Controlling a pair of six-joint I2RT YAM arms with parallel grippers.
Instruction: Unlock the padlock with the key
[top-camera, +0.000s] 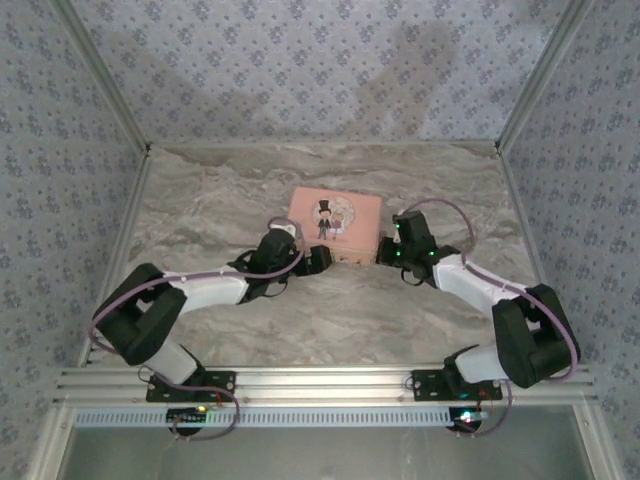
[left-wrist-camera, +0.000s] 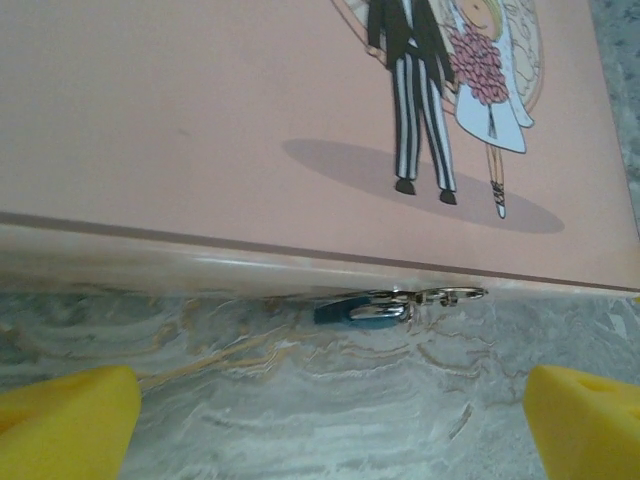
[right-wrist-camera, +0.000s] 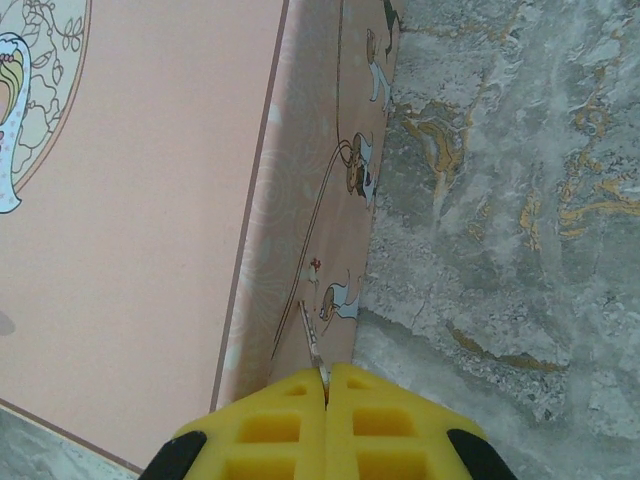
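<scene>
The left arm (top-camera: 215, 290) lay low across the marbled tabletop (top-camera: 200, 215), stretched toward the near face of the pink box (top-camera: 335, 222). The left gripper (top-camera: 320, 258) sat just short of that face. Seen from its wrist, its yellow fingertips (left-wrist-camera: 65, 425) stood at the two bottom corners of the view, spread wide and holding nothing, with bare tabletop between them.

The box lay flat, lid up, with a cartoon bride and groom (left-wrist-camera: 440, 90) printed on the lid. The padlock (left-wrist-camera: 372, 312) hung low on the front wall, a little right of the middle in the left wrist view. It was a small blue-grey body lying close to the tabletop, with a silvery ring (left-wrist-camera: 455, 295) just to its right under the lid's edge. I could not tell whether its shackle was shut.

Further right, the right arm (top-camera: 480, 290) came in from the other side and put the right gripper (top-camera: 387, 250) at the box's right-hand end. From its wrist, the yellow pads (right-wrist-camera: 270, 430) were pressed tight together and pinched the key (right-wrist-camera: 310, 340). The key was a thin pale sliver poking out of the seam between them, tilted toward the box's illustrated side wall (right-wrist-camera: 330, 200). Its tip was right at that wall, but I could not tell whether it touched. The key was thus round the corner from the padlock, apart from it.
</scene>
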